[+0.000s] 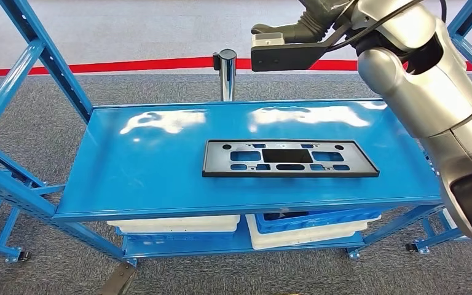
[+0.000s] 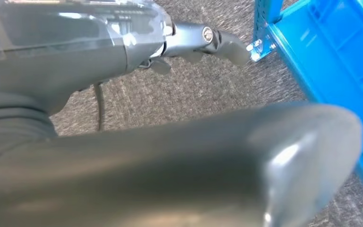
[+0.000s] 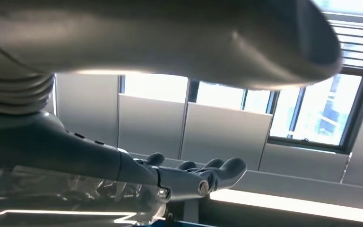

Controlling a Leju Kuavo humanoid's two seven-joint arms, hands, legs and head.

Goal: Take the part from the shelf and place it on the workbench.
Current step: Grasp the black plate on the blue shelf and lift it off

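From the head view, the part (image 1: 290,158), a flat black rectangular frame pierced with several cut-outs, lies flat near the middle of the blue shelf (image 1: 141,178), well apart from any edge, with nothing on it or touching it. It looks like a thin, rigid moulding, probably light, with a smooth and likely slippery face; lying flat, it gives little to grip from above, so I judge the best hold to be along 1 long edge or through a cut-out, perhaps after sliding it toward the shelf's front lip. The right hand (image 1: 286,42) is raised beyond the far side of the shelf, above and well apart from the part, and holds nothing. In the left wrist view, the left hand (image 2: 203,40) hangs over grey carpet beside a blue frame, fingers extended, slightly curled and empty. In the right wrist view, the right hand (image 3: 194,172) points toward windows with its fingers stretched out, loosely side by side, clamped on nothing.
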